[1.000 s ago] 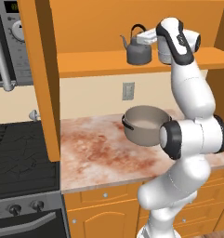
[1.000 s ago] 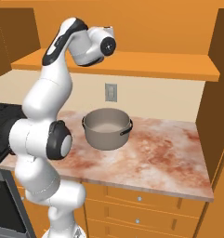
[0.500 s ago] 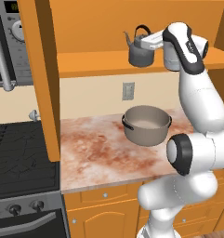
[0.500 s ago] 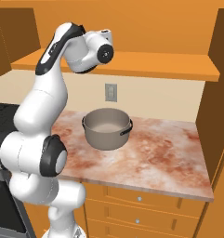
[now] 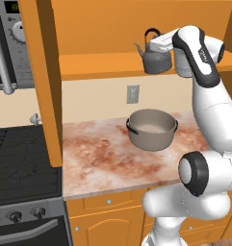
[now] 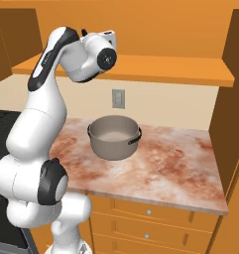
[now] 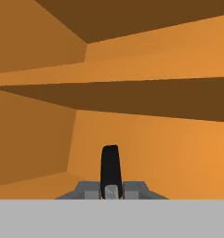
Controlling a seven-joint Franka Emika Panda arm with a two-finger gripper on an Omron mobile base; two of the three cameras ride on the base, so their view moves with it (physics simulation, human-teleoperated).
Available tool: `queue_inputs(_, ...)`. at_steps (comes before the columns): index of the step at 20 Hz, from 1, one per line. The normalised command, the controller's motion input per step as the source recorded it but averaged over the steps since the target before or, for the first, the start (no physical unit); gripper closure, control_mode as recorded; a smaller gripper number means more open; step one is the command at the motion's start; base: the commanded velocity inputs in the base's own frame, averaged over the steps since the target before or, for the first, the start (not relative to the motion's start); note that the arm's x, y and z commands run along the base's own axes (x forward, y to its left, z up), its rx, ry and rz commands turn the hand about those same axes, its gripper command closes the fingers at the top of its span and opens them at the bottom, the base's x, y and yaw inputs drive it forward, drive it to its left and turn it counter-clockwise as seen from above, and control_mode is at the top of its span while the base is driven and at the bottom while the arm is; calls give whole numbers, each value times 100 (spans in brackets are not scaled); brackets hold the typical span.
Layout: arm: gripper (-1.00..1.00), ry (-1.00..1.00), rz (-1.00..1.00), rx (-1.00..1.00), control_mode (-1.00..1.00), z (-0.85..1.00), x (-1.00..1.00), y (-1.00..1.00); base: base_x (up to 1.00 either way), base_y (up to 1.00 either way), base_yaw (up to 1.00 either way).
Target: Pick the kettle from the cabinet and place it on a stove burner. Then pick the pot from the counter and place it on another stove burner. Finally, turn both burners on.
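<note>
One small dark grey metal kettle [image 5: 154, 56] with arched loop handle hangs just above the orange wooden cabinet shelf [image 5: 108, 67], its handle clamped in the closed two-finger gripper [image 7: 111, 186]. Wide grey-beige pot [image 5: 151, 129] sits on the marbled stone counter [image 5: 103, 153].

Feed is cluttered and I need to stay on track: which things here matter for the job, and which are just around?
Job things:
kettle, gripped by the hand at its handle
cabinet shelf
pot
counter
stove burners
stove knobs

Just around:
microwave
wall outlet
drawers
</note>
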Motion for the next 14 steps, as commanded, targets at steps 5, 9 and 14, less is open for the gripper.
queue_inputs(5,100,0,-2,0,-100,8,-43,0,0,0,0)
queue_inputs(9,100,0,-1,0,-100,0,-46,0,0,0,0)
queue_inputs(14,100,0,0,0,-100,0,-48,0,0,0,0)
